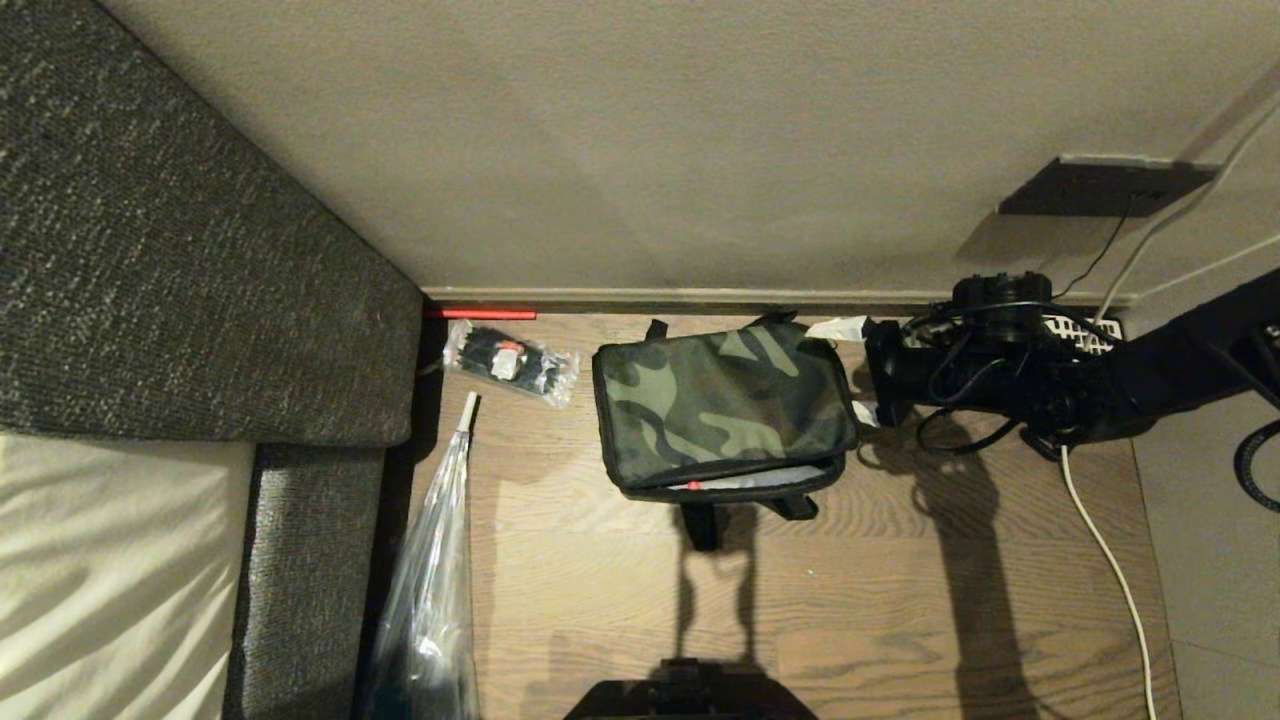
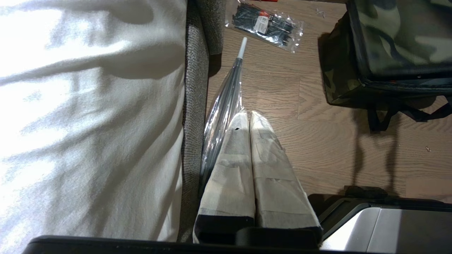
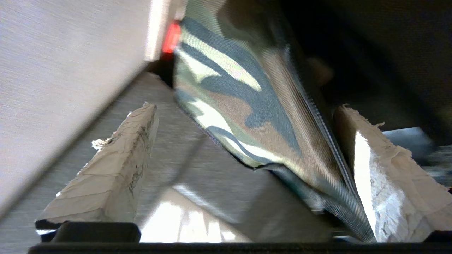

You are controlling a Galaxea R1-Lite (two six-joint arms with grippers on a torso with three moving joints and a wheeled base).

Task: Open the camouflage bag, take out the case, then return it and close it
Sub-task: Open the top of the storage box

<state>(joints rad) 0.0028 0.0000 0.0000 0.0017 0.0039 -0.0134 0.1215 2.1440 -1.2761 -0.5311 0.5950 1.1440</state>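
Head view: camouflage bag (image 1: 724,410) on wood floor (image 1: 900,600) near wall, lid down, front edge gaping, zip seemingly undone. Right gripper (image 1: 860,370) at bag's right end, touching or just beside. Case not visible; whether already removed and returned, cannot tell.

Left wrist view: left gripper (image 2: 249,118) parked beside sofa (image 2: 192,106), fingers pressed together, empty.

Right wrist view: fingers (image 3: 116,155) spread wide, straddling bag corner and zip. Closing looks left.
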